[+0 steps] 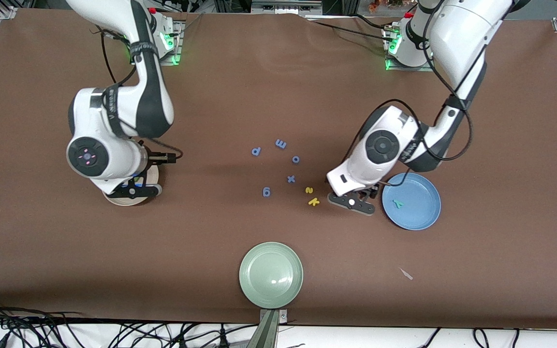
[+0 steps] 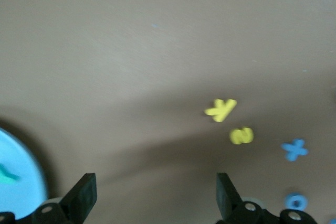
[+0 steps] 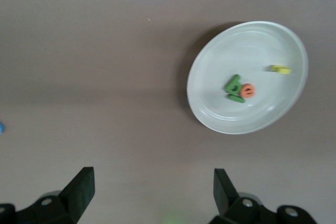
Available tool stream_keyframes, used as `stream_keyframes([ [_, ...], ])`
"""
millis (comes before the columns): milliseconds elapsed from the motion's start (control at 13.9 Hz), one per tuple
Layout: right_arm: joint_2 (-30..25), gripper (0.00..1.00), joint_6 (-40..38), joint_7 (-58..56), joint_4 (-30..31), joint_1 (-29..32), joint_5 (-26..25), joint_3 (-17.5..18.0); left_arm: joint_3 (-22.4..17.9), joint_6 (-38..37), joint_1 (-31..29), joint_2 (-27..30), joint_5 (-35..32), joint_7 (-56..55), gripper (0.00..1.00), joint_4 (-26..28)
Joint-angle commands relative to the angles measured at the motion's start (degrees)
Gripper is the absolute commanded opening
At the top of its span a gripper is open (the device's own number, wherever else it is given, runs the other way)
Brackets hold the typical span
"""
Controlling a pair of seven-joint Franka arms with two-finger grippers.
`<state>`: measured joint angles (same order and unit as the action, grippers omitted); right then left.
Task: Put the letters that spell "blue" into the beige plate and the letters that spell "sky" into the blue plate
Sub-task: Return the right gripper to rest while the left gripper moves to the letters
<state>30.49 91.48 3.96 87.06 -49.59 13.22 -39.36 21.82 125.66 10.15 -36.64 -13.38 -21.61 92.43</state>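
The left gripper (image 1: 352,203) hangs over bare table just beside the blue plate (image 1: 418,217), on the side toward the right arm's end, fingers spread wide with nothing between them, as the left wrist view (image 2: 152,195) shows. The teal y (image 1: 397,203) lies flat in the blue plate, alone there. The yellow s (image 1: 309,190) and the yellow k (image 1: 314,201) sit on the table near that plate, toward the right arm's end of it, just beside each other, the k nearer the front camera. A scatter of blue-purple letters (image 1: 281,143) lies farther from the blue plate in the same direction. Far off toward the right arm's end, well apart from the blue plate, the right gripper (image 1: 131,189) hovers over the beige plate (image 1: 114,198), jaws spread and empty in the right wrist view (image 3: 152,192). In that plate (image 3: 210,103) lie the light green b (image 3: 233,83), the dark green l (image 3: 235,98) and the orange e (image 3: 248,91) bunched together and touching, with the yellow u (image 3: 281,69) apart near the rim. A pale green plate (image 1: 259,295) sits nearer the front camera than the blue plate.
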Motion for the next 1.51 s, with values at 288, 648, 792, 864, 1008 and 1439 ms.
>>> stream_keyframes([
  [288, -15.9, 1.00, 2.7, 2.1, 6.4, 21.1, -15.2, 22.8, -0.6, 4.6, 5.4, -4.7, -1.7, -11.4, 1.00, -1.2],
  [648, -22.7, 1.00, 4.8, 2.1, 6.9, 36.0, -15.2, 33.7, -0.7, 4.4, 5.3, -4.6, -3.3, -11.4, 1.00, -0.8],
  [792, -24.6, 1.00, 5.4, 1.6, 6.5, 38.1, -14.9, 33.6, -0.8, 4.4, 5.2, -4.6, -3.4, -11.3, 1.00, -1.0],
  [864, -25.8, 1.00, 4.7, 1.6, 6.5, 38.8, -14.5, 33.6, -0.9, 4.4, 5.2, -4.6, -3.8, -11.4, 1.00, -0.9],
  [1008, -26.5, 1.00, 0.0, 1.5, 6.5, 39.9, -14.4, 33.6, -0.8, 4.4, 5.1, -4.4, -4.1, -11.4, 1.00, -1.1],
  [1439, -27.6, 1.00, -0.8, -2.8, 7.0, 43.7, -14.1, 33.6, -0.8, 4.3, 4.7, -4.2, -4.1, -11.4, 1.00, -0.7],
])
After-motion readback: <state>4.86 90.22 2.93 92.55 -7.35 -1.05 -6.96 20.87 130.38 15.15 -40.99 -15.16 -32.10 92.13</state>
